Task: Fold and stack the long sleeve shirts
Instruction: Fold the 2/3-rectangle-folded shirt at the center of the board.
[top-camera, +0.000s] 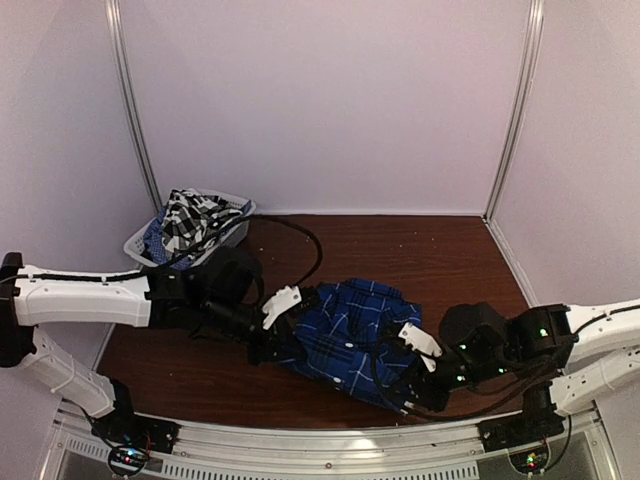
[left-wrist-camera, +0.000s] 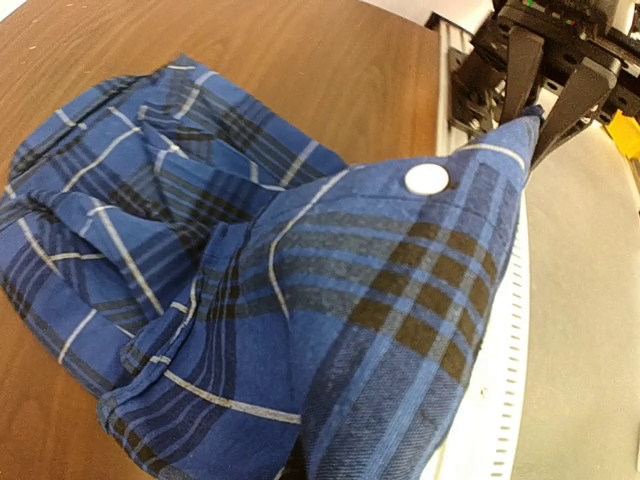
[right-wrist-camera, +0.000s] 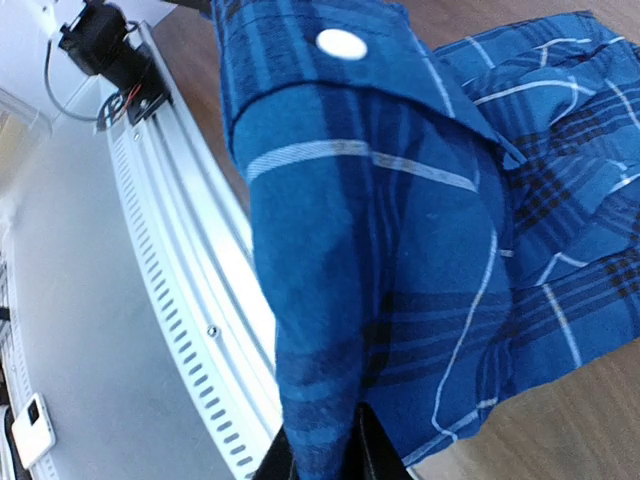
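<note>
The royal blue plaid long sleeve shirt (top-camera: 345, 335) lies bunched on the brown table between my two arms. My left gripper (top-camera: 268, 348) is at its left edge, shut on the cloth. In the left wrist view the blue shirt (left-wrist-camera: 250, 300) covers those jaws completely. My right gripper (right-wrist-camera: 320, 462) is shut on a fold of the blue shirt (right-wrist-camera: 400, 250), with cloth pinched between the black fingers (right-wrist-camera: 377, 452). From above, the right gripper (top-camera: 408, 398) sits at the shirt's near right corner. A cuff with a white button (left-wrist-camera: 427, 179) is stretched up to it. The black-and-white checked shirt (top-camera: 190, 215) lies in the basket.
The white mesh basket (top-camera: 140, 245) stands at the back left corner of the table, with more cloth in it. A black cable (top-camera: 305, 240) loops over the table behind the shirt. The metal rail (right-wrist-camera: 190, 300) runs along the near edge. White walls enclose the table.
</note>
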